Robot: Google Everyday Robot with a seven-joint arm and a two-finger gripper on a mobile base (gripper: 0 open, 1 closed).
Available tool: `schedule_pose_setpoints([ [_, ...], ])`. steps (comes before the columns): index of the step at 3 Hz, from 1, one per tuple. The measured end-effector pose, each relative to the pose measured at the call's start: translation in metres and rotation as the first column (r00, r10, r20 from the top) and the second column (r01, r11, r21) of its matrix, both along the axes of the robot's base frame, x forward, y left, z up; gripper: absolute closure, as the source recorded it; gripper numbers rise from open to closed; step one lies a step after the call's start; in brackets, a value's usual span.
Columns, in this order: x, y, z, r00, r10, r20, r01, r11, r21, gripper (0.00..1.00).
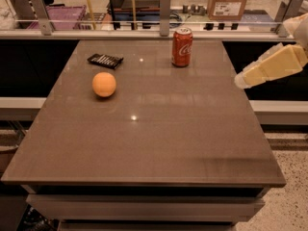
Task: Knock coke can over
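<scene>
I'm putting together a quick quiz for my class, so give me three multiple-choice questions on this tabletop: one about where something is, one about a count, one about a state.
1. Where is the gripper?
A) beside the table's right edge as seen in the view, apart from the coke can
B) clamped on the can
C) over the table's middle

2. How many things are on the table?
A) two
B) three
C) five

3. The coke can is:
A) tipped on its side
B) crushed flat
C) upright

Answers:
1 A: the gripper hangs off the right edge, clear of the can.
2 B: coke can, orange ball and flat black snack bar.
3 C: its silver top faces up.
</scene>
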State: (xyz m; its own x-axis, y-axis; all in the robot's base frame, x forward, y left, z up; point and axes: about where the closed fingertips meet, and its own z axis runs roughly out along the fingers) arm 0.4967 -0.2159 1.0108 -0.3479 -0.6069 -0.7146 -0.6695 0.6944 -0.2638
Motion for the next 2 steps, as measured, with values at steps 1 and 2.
schedule_pose_setpoints([
  [1,0.0053,0.0006,0.0073,0.9994,-0.013,0.031,0.013,1.000,0.016,0.00],
  [2,0.0066,0.0025,0.0075,0.9991,-0.020,0.037,0.019,1.000,0.024,0.00],
])
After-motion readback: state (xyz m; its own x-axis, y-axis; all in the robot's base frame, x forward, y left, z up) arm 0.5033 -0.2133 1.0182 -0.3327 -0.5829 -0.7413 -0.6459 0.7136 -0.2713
